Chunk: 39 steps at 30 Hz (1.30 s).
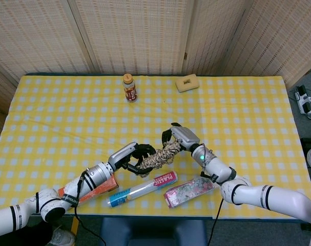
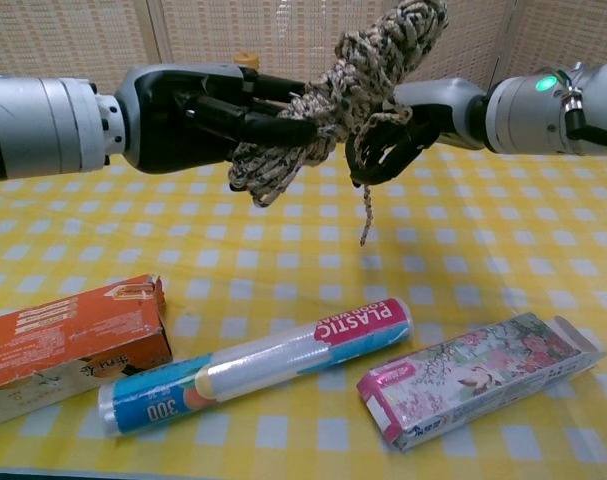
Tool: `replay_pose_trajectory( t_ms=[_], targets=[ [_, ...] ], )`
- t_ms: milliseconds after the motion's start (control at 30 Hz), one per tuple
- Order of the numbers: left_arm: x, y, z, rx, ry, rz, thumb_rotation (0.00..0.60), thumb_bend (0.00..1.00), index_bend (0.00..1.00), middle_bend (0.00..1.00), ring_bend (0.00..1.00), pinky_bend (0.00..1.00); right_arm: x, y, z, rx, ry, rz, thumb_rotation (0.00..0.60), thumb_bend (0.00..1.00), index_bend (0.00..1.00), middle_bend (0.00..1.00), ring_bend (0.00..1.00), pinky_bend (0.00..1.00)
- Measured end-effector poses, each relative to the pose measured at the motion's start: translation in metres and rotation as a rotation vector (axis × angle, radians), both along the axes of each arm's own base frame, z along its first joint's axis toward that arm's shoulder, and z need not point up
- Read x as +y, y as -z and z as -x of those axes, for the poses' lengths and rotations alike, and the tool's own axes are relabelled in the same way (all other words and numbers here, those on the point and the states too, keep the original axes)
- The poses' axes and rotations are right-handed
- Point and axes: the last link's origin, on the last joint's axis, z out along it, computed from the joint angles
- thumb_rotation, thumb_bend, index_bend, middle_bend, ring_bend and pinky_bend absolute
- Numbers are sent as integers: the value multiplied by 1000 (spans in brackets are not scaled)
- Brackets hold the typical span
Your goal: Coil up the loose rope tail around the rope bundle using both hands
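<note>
Your left hand (image 2: 198, 115) is clamped around the lower end of the mottled tan-and-brown braided rope bundle (image 2: 328, 95), holding it in the air above the yellow checked tablecloth (image 1: 68, 118). Your right hand (image 2: 403, 130) curls its fingers around a single strand of the bundle, gripping the rope. The loose tail (image 2: 366, 215) dangles just below that hand.

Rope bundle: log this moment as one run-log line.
left hand grips rope bundle | right hand holds loose rope tail | bundle above table | tail end hanging free
</note>
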Motion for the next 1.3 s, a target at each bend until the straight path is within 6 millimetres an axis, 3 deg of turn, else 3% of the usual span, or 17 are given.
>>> replay_pose_trajectory(
  t_ms=[633,867,1300],
  targets=[
    [18,11,20,252,154,-182,600,685,806,828,773,779,-2,-23,-13,-110,11,27,600,527,805,536,396,0],
    [20,11,21,225,80,-192,600,686,806,828,772,775,-3,-24,-10,-115,19,23,600,526,805,540,402,0],
    [17,12,18,294,160,-278,600,685,807,828,754,765,-5,-25,-14,-134,28,79,600,526,805,535,398,0]
  ],
)
